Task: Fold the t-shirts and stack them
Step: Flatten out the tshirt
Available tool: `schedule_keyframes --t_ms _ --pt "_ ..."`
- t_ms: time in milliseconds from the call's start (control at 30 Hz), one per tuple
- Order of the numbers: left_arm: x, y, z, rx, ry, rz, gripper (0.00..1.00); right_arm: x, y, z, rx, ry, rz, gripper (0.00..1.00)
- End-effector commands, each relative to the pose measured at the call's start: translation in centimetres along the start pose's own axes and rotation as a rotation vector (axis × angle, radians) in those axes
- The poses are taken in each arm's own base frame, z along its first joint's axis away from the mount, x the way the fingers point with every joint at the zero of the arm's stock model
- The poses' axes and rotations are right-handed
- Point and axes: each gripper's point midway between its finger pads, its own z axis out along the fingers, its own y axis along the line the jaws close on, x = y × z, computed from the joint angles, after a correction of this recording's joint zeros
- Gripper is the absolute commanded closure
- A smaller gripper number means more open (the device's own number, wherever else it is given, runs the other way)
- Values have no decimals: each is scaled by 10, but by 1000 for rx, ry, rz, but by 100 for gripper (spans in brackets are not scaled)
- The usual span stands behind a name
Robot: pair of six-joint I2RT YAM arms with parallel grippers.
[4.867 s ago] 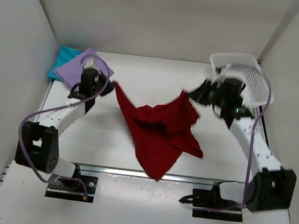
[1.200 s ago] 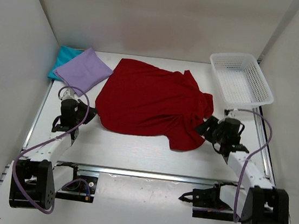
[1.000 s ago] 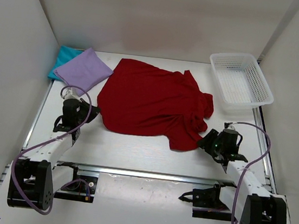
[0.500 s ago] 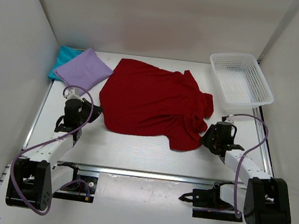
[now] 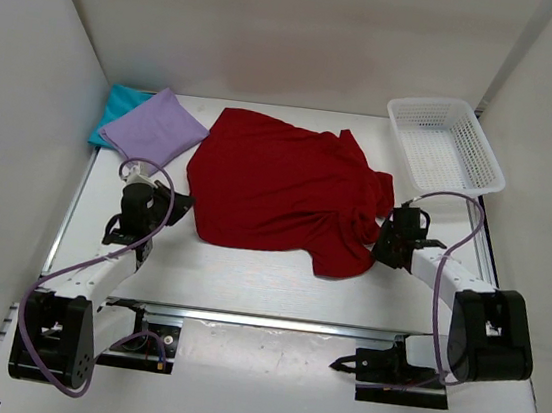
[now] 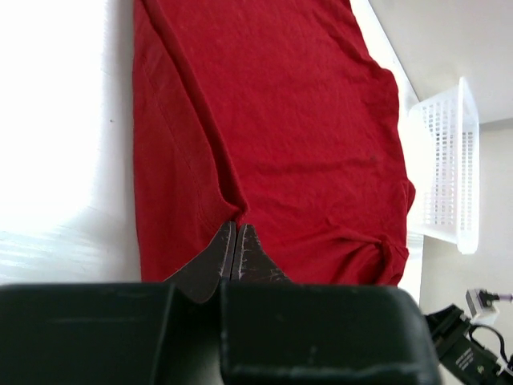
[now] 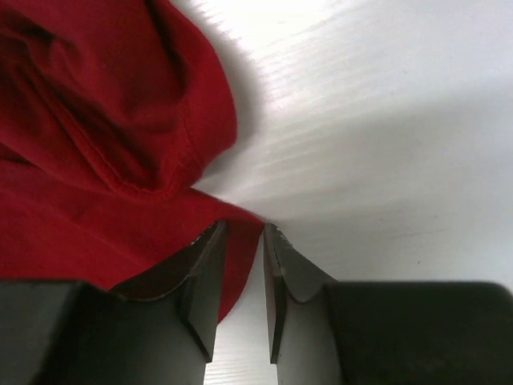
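The dark red t-shirt [image 5: 278, 192] lies spread flat in the middle of the table. My left gripper [image 6: 235, 225] is shut on a pinched fold at its left hem; from above the left gripper [image 5: 177, 205] sits at that edge. My right gripper [image 7: 243, 227] is low at the shirt's right corner, and from above the right gripper [image 5: 382, 247] touches that corner. Its jaws stand a narrow gap apart with the red hem [image 7: 232, 241] lying between them on the table. The lavender t-shirt [image 5: 154, 129] lies folded on the teal t-shirt [image 5: 117, 104] at the back left.
A white mesh basket [image 5: 444, 147] stands at the back right, also visible as the basket [image 6: 449, 172] in the left wrist view. White walls enclose the table on three sides. Bare table [image 5: 247, 279] runs between the shirt and the arm bases.
My right gripper has moved down and toward the front right onto the shirt's right corner and its jaws are closing. The left gripper has moved toward the front, and the shirt now lies flat instead of hanging.
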Motion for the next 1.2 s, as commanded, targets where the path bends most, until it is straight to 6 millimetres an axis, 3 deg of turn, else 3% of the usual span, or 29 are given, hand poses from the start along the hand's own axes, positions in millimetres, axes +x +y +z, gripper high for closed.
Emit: schedule_keyframes --t_ms 0,233,267,300,433,567,600,633,667,700,733,767,800,833,867,933,967,1000,1033,1067,1100,1133,1167 --pt "6 -3 -3 28 8 0 100 21 -10 0 62 113 -68 77" --pt "7 -10 -2 36 17 28 100 23 -5 2 35 149 -82 98" --pt "4 -12 -3 38 11 35 100 14 -4 0 31 115 -61 100" --pt "6 -15 -3 47 19 42 100 20 -7 0 34 124 -63 100" --pt "3 -38 -2 82 37 134 100 -19 10 -37 -34 -47 -37 100" --pt "-18 -95 -5 168 75 269 100 -81 22 -118 -101 -300 -6 100" --pt "-27 -114 -10 196 86 278 100 -86 21 -135 -94 -332 -9 100" --pt "-44 -137 -18 237 64 297 100 -109 30 -164 -122 -413 -2 100" --pt "-50 -147 -23 253 66 312 100 -127 33 -193 -113 -471 -18 100" --pt "-71 -172 -33 308 25 327 100 -145 36 -227 -112 -545 -20 100" --pt "-93 -192 -44 338 -14 327 100 -150 37 -240 -94 -565 -33 100" --pt "-102 -203 -53 371 -15 324 100 -167 47 -275 -126 -639 -50 100" --pt "-126 -220 -70 410 -65 317 100 -185 49 -309 -116 -710 -44 100" --pt "-150 -233 -86 440 -116 323 100 -190 50 -317 -89 -716 -60 100" --pt "-172 -245 -104 467 -170 307 100 -205 58 -354 -125 -794 -57 100" --pt "-209 -251 -133 492 -242 294 100 -232 71 -410 -160 -888 -73 100" --pt "-219 -261 -144 503 -264 292 100 -241 84 -412 -165 -891 -109 100" --pt "-224 -261 -147 489 -273 286 100 -251 88 -451 -211 -968 -114 100" --pt "-234 -274 -159 509 -304 293 100 -267 95 -473 -231 -1015 -115 100" --pt "-238 -282 -162 522 -309 299 100 -275 114 -463 -227 -988 -165 100" --pt "-242 -284 -163 523 -319 292 100 -277 128 -485 -284 -1033 -191 100" --pt "-249 -283 -157 506 -326 287 100 -289 133 -479 -193 -1072 -204 100" --pt "-254 -283 -150 493 -322 282 100 -290 152 -477 -193 -1094 -204 100"
